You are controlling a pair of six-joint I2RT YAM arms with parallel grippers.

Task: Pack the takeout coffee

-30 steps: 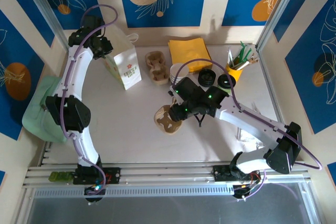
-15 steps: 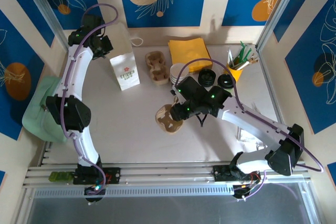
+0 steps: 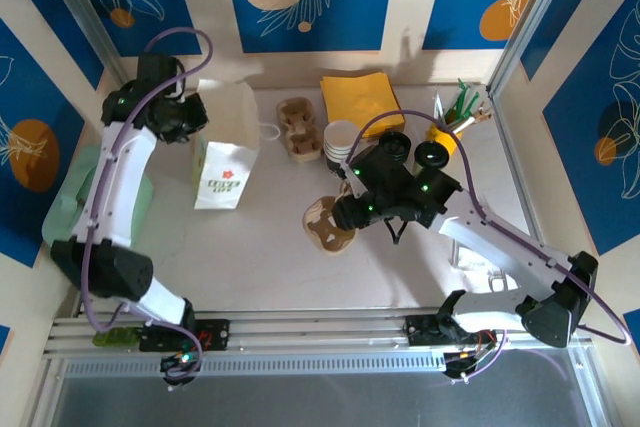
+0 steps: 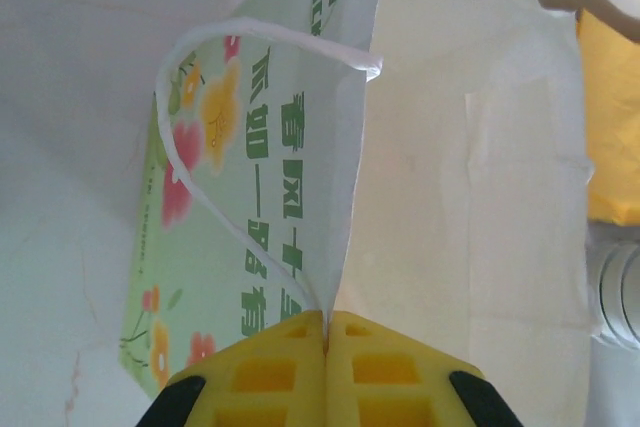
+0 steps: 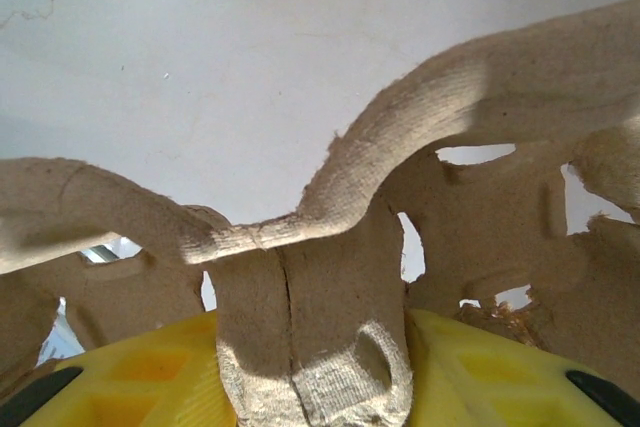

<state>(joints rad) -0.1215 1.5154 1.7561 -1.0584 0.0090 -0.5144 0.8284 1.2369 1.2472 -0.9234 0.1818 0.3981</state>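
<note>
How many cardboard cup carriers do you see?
2. The back carrier lies beside the stacked cups, maybe a stack; the front carrier is clamped in the right gripper.

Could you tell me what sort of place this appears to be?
Probably a mock café takeout counter in a robot cell: a printed paper bag, pulp cup carriers, stacked paper cups and yellow napkins.

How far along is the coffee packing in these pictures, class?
Done: nothing looks packed yet. In hand: the left gripper pinches the rim of the white flower-printed paper bag; the right gripper clamps the brown moulded-pulp cup carrier, its holes empty. Left: loading the carrier and bagging it.
</note>
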